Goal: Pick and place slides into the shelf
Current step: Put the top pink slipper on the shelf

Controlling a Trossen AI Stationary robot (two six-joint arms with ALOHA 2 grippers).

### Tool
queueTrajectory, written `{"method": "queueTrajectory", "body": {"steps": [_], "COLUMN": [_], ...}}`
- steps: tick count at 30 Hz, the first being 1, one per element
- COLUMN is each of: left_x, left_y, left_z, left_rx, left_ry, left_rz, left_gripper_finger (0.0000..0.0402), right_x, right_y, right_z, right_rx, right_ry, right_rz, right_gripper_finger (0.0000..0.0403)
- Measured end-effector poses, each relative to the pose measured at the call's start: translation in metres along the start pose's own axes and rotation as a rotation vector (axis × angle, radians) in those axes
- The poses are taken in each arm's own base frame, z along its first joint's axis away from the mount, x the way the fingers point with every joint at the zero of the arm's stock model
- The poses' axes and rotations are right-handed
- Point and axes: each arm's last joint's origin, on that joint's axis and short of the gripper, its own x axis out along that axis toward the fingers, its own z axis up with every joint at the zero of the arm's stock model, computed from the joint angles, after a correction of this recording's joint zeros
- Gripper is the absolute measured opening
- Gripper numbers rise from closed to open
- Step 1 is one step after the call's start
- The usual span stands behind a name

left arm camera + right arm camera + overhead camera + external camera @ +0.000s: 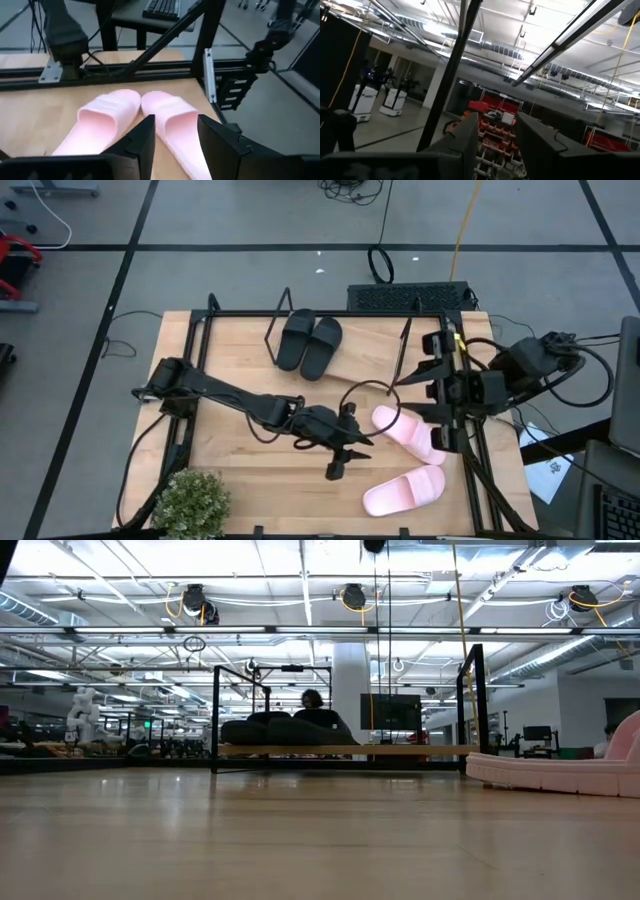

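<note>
With its fingers apart and empty, the left gripper [345,452] sits just left of the nearer pale pink rubber slide [408,433] at the frame's centre-right, its long axis running down-right.

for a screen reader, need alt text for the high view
Overhead: the left pincer, open and empty, hovers beside two pink slides on the table; the black pair sits on the shelf. The right arm waits at the table's right edge.
</note>
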Motion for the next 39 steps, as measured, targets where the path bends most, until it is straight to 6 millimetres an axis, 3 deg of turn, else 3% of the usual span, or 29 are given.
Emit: {"method": "queueTrajectory", "body": {"steps": [13,18,24,31,34,39], "left_x": [0.007,0.006,-0.019,-0.048,-0.050,-0.053], "left_y": [0.010,0.011,0.022,0.028,0.028,0.023], "left_z": [0.000,-0.019,-0.025,-0.017,-0.015,-0.011], "left_rx": [0.023,0.017,-0.032,-0.075,-0.089,-0.106], "left_ry": [-0.037,0.144,0.345,0.426,0.415,0.394], "left_rz": [0.021,0.055,0.240,0.316,0.319,0.295], "left_gripper_finger": [0.0147,0.0147,0.0147,0.0147,0.0147,0.0147], "right_x": [-0.002,-0.002,-0.013,-0.049,-0.069,-0.102], "right_y": [0.006,0.010,0.022,0.015,0.007,0.002], "right_z": [-0.006,-0.011,-0.030,-0.026,-0.021,-0.035], "right_rx": [-0.053,0.000,0.086,0.196,0.301,0.507], "right_ry": [0.071,0.111,0.372,0.577,0.639,0.930], "right_rz": [0.053,0.124,0.165,0.063,0.048,-0.031], "right_gripper_finger": [0.0121,0.0121,0.0121,0.0121,0.0121,0.0121]}}
